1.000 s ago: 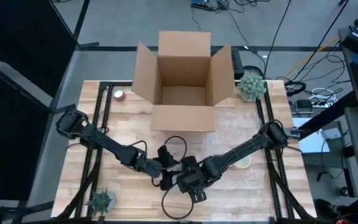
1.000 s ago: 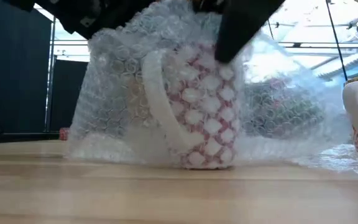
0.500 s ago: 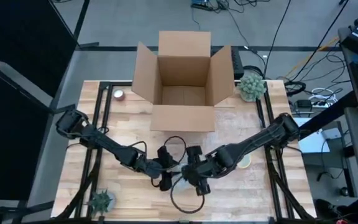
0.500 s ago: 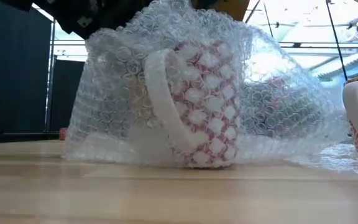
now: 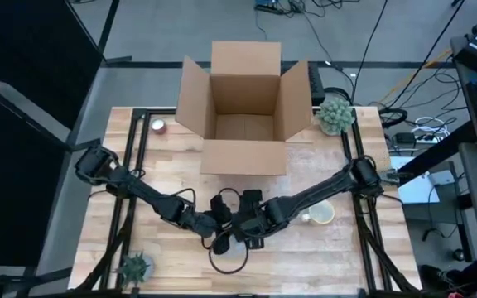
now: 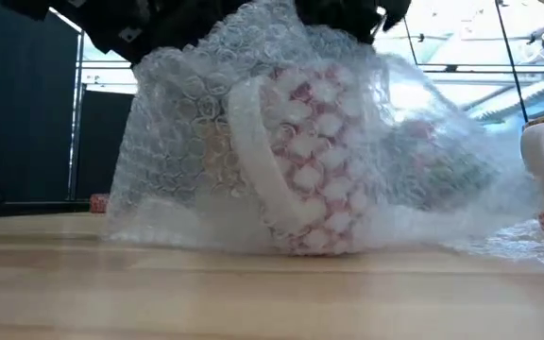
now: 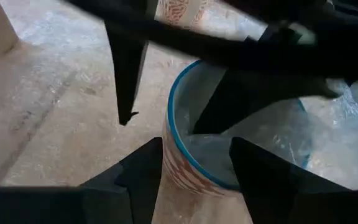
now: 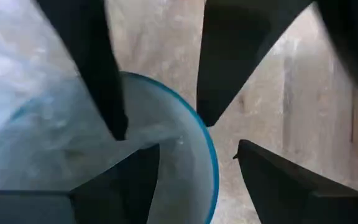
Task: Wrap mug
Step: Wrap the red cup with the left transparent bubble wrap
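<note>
Mug in bubble wrap sits under both arms' fingers.

Both dark arms reach in from the table's outer edges and meet near the middle of its near half. The left arm runs low from the far left, elbow bent, its wrist angled down; the left gripper has its fingers parted. The right arm stretches in from the right, and the right gripper hangs close beside the left one, fingers spread apart, apparently pointing downward.
</note>
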`<state>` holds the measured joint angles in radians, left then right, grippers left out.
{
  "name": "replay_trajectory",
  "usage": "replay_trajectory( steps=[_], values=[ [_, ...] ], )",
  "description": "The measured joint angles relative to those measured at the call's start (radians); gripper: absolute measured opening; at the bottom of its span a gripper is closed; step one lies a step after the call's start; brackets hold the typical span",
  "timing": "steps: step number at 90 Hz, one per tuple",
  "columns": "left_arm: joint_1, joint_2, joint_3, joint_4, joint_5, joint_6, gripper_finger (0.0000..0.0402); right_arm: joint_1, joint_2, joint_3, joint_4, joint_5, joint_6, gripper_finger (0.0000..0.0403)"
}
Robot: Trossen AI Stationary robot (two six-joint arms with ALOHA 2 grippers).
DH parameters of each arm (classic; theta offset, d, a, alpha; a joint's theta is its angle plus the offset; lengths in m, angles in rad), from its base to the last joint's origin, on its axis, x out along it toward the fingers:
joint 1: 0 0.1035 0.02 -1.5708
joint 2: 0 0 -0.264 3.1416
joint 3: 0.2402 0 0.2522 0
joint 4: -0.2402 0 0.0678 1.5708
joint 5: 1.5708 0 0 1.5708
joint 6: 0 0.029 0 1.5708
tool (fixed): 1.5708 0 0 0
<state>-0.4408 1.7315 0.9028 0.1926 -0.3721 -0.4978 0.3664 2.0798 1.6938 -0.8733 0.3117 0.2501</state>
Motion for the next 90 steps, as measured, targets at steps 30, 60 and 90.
replay_trajectory(
  steps=[30, 60, 90],
  values=[
    [0.000, -0.001, 0.001, 0.017, 0.006, 0.007, 0.0180, -0.001, -0.026, -0.006, -0.032, -0.030, -0.012, 0.0205],
    [0.000, -0.001, 0.000, 0.011, 0.013, 0.007, 0.0180, 0.060, -0.220, -0.004, -0.062, -0.050, -0.002, 0.0205],
    [0.000, -0.001, 0.000, 0.011, 0.013, 0.006, 0.0180, 0.170, -0.098, -0.003, 0.067, -0.076, 0.042, 0.0205]
  ],
)
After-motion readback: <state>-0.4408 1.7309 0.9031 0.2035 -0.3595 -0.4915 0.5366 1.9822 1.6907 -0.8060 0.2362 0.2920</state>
